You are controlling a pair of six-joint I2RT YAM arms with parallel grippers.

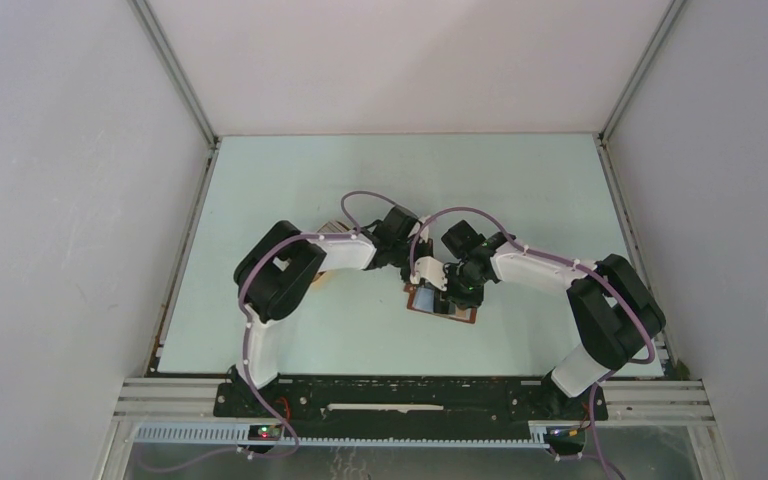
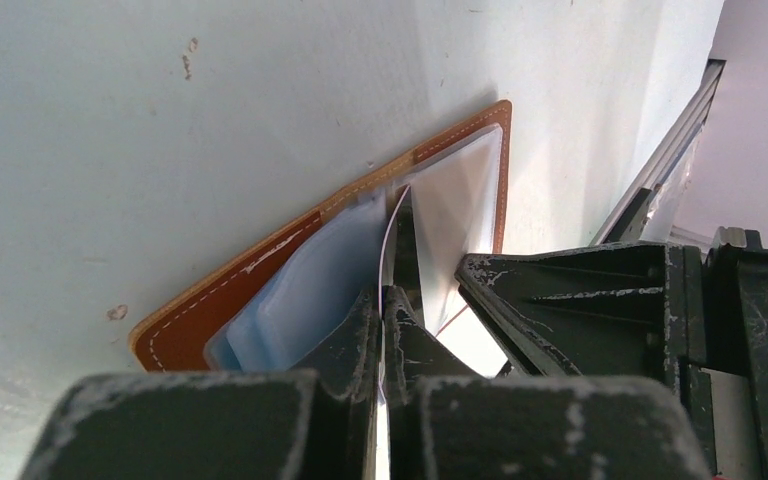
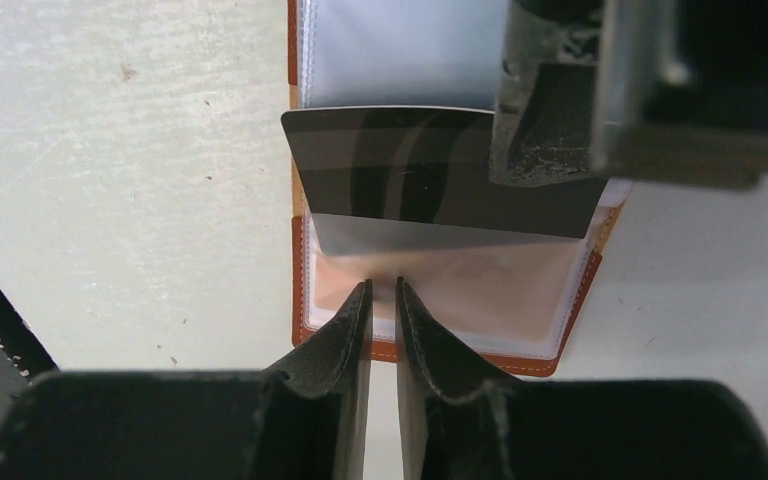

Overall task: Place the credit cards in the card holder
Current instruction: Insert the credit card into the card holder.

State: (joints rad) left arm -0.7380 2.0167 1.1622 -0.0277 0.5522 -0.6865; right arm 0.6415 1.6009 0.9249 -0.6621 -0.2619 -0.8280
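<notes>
**Dark credit card (image 3: 410, 170) partway in the card holder (image 2: 220, 300)**

My left claw (image 2: 382, 295) is clamped on one end of the card, whose lower edge sits under a clear sleeve. The holder lies open on the pale surface (image 3: 110, 150). My right claw (image 3: 382, 290) stands narrowly apart, tips at the near sleeve.

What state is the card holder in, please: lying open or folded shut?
Open: the card holder lies spread flat, clear pockets exposed, a dark card partly inside one.
</notes>
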